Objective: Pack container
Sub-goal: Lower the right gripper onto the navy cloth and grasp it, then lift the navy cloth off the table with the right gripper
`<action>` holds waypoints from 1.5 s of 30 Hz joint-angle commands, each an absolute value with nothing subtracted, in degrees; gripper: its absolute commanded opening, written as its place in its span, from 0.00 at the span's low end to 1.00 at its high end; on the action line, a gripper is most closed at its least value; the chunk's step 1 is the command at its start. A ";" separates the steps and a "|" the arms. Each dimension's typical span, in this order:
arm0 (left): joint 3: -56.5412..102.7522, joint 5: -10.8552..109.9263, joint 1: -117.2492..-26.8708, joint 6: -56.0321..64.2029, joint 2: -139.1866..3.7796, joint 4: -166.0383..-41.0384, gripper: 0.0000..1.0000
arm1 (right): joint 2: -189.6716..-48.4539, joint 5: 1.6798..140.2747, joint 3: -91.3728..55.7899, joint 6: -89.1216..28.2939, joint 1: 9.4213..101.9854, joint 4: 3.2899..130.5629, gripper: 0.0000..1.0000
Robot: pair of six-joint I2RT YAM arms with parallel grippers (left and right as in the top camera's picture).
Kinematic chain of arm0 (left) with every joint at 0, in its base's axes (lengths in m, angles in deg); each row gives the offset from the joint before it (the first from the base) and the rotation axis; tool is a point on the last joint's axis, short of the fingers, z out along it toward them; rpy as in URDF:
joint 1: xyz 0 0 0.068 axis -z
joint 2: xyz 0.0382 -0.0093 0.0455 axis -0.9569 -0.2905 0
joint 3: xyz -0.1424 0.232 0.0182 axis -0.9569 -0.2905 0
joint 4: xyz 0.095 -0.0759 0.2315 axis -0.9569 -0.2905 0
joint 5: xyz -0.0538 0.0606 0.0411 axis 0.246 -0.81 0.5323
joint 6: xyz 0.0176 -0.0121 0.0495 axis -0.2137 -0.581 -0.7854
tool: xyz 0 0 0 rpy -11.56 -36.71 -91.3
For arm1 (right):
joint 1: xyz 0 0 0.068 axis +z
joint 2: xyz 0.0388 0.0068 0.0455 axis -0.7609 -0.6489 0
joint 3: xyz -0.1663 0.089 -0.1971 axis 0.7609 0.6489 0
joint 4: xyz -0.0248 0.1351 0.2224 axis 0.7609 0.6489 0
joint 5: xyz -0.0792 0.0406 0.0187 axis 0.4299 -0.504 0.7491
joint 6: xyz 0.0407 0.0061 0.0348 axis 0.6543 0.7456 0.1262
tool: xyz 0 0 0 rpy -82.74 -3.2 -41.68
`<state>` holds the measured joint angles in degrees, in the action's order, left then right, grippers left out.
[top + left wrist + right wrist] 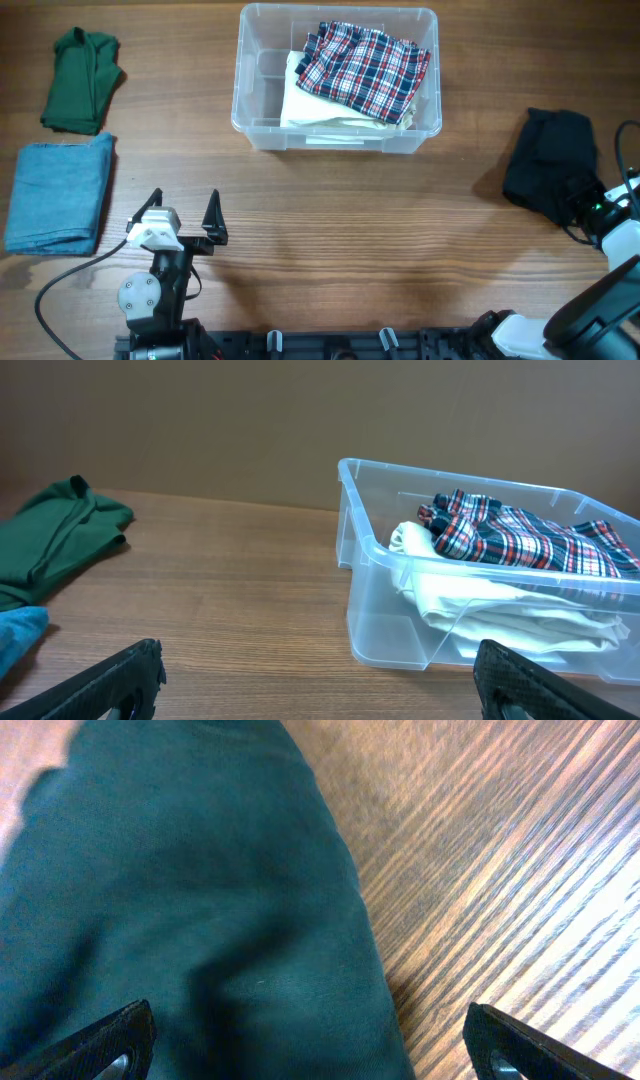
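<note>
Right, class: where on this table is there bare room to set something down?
Bare wood: between green garment and container; between container and black garment; the wide strip in front of the container, right of the left gripper. Crowded: left edge, green garment beside blue garment.

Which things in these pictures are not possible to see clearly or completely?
- Overhead: the white cloth in the container is mostly covered by the plaid cloth.
- Left wrist: the container's right end is cut off by the frame edge.
- Right wrist: the dark garment fills the left half of the view; its outline is cut off.
</note>
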<state>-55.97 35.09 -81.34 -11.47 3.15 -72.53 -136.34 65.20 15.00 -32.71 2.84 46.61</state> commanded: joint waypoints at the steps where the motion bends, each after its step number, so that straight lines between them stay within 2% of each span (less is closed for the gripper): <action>1: -56.45 34.50 -81.60 -10.72 3.56 -72.51 1.00 | -138.88 65.87 14.31 -33.78 2.56 45.54 0.99; 18: -56.45 34.50 -81.60 -10.72 3.56 -72.51 1.00 | -147.75 49.81 14.31 -35.33 2.60 41.54 1.00; 27: -56.45 34.50 -81.60 -10.72 3.56 -72.51 1.00 | -149.63 47.16 14.31 -35.31 2.65 40.60 0.98; 30: -56.45 34.50 -81.60 -10.70 3.56 -72.51 1.00 | -150.50 46.95 14.33 -35.35 2.69 40.58 0.92; 33: -56.45 34.50 -81.60 -10.72 3.56 -72.51 1.00 | -151.07 46.75 14.33 -35.40 2.71 40.29 0.78; 34: -56.45 34.50 -81.60 -10.72 3.56 -72.51 1.00 | -151.12 46.75 14.35 -35.40 2.71 39.66 0.50; 36: -56.45 34.50 -81.60 -10.72 3.56 -72.51 1.00 | -151.12 46.75 14.35 -35.40 2.71 39.38 0.40; 37: -56.45 34.50 -81.60 -10.70 3.56 -72.51 1.00 | -151.12 46.77 14.35 -35.40 2.71 39.29 0.38; 40: -56.45 34.50 -81.60 -10.72 3.56 -72.51 1.00 | -151.12 46.71 14.35 -35.38 2.71 38.83 0.23; 45: -56.45 34.50 -81.60 -10.72 3.56 -72.51 1.00 | -151.05 45.70 14.28 -35.57 2.73 37.54 0.16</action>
<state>-55.97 35.09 -81.34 -11.47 3.15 -72.51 -148.86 46.64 12.67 -35.00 1.97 37.52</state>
